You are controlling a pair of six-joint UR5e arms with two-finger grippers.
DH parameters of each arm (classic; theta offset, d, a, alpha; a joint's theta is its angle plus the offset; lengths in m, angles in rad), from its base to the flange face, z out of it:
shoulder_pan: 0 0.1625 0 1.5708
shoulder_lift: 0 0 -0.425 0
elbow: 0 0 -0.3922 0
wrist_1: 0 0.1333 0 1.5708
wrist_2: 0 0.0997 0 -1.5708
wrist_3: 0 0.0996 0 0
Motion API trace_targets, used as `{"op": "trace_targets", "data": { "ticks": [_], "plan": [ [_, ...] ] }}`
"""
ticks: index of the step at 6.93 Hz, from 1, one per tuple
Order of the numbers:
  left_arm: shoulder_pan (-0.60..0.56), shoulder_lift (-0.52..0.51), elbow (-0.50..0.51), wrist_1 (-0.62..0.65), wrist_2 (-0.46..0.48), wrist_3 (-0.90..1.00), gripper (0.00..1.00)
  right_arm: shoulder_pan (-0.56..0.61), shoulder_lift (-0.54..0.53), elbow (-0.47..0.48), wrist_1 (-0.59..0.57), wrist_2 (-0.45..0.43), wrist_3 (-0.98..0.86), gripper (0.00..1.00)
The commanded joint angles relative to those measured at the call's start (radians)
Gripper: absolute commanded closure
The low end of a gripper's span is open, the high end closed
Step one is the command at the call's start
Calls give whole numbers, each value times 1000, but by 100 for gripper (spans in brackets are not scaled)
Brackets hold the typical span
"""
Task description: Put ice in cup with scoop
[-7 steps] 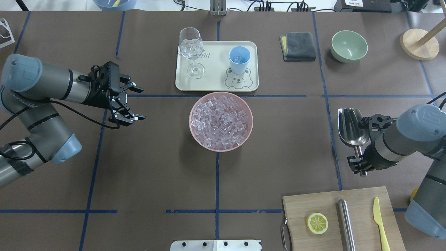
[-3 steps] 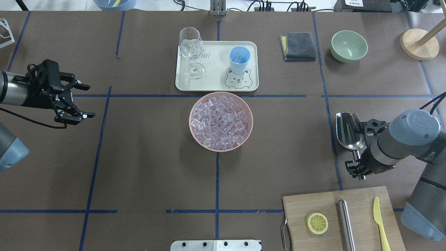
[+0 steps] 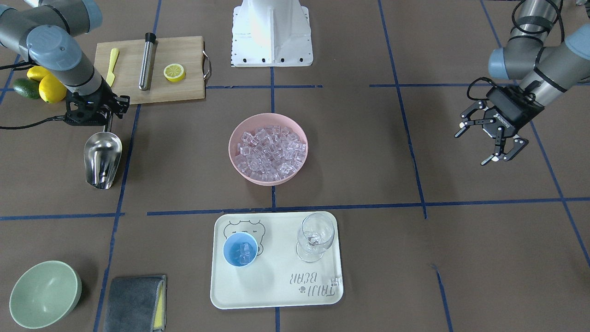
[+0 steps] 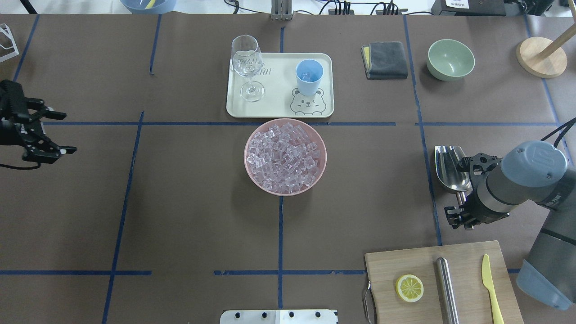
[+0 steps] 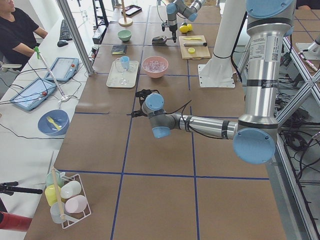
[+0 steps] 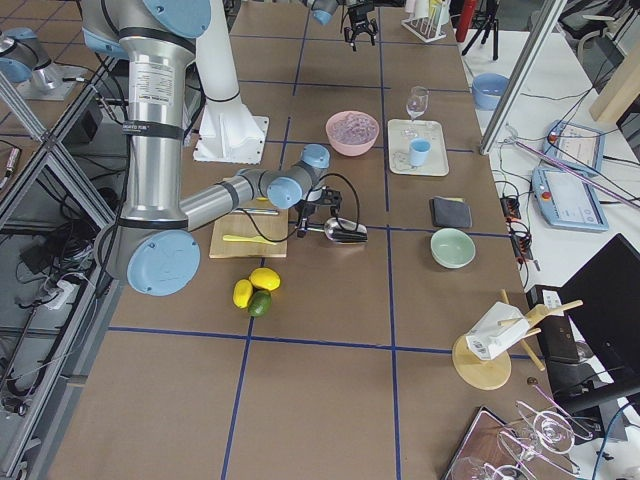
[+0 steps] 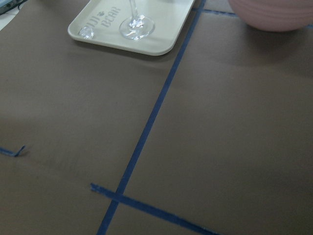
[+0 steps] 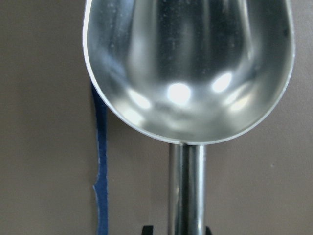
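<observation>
The steel scoop (image 4: 451,168) lies low at the table's right, its bowl empty, as the right wrist view (image 8: 188,63) shows. My right gripper (image 4: 463,212) is opening around its thin handle; it also shows in the front view (image 3: 108,121) with the scoop (image 3: 102,159). The ice (image 4: 285,155) fills a pink bowl (image 4: 248,148) at the centre. The light-blue cup (image 4: 309,76) stands on a cream tray (image 4: 274,92) behind the bowl, with a few cubes inside (image 3: 240,249). My left gripper (image 4: 67,131) is open and empty at the far left.
A wine glass (image 4: 246,63) stands on the tray's left side. A grey cloth (image 4: 384,59) and green bowl (image 4: 450,58) sit at the back right. A cutting board (image 4: 387,270) with lemon slice, steel cylinder and yellow knife lies front right.
My left arm has drawn back to the left, away from the bowl, its gripper still open. My right gripper with the scoop has shifted only slightly.
</observation>
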Motion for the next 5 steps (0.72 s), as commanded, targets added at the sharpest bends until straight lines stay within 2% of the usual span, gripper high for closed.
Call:
{"op": "trace_targets", "data": {
  "ticks": [1, 2, 4, 5],
  "plan": [
    [-124, 117, -1, 98, -4, 0, 0, 6, 1, 18, 1, 0, 0, 0],
    [-167, 115, -8, 265, -6, 0, 0, 47, -12, 61, 1, 9, -7, 0],
    [-231, 112, -92, 622, -6, 0, 0, 149, -32, 124, -1, 20, -14, 0],
    [-263, 121, -125, 713, -7, 0, 0, 224, -34, 121, -1, 61, -20, 0]
  ]
}}
